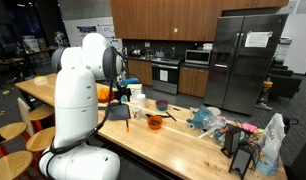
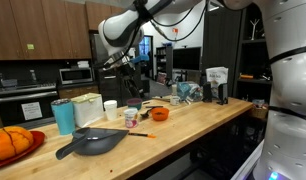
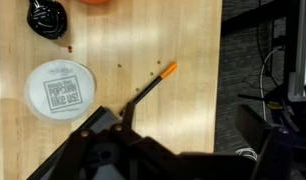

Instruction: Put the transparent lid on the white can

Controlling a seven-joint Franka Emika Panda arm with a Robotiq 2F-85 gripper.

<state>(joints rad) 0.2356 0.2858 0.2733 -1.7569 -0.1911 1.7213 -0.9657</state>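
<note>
Gripper hanging above and just aside of the white can, fingers spread wide and empty, transparent lid sitting on top of the can, orange-tipped stick lying near the can

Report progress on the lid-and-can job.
Done, apparently: in the wrist view the transparent lid lies flat atop the white can. In hand: nothing; the gripper is open and empty beside it. Left: only checking the lid's seating, which the views cannot settle.
</note>
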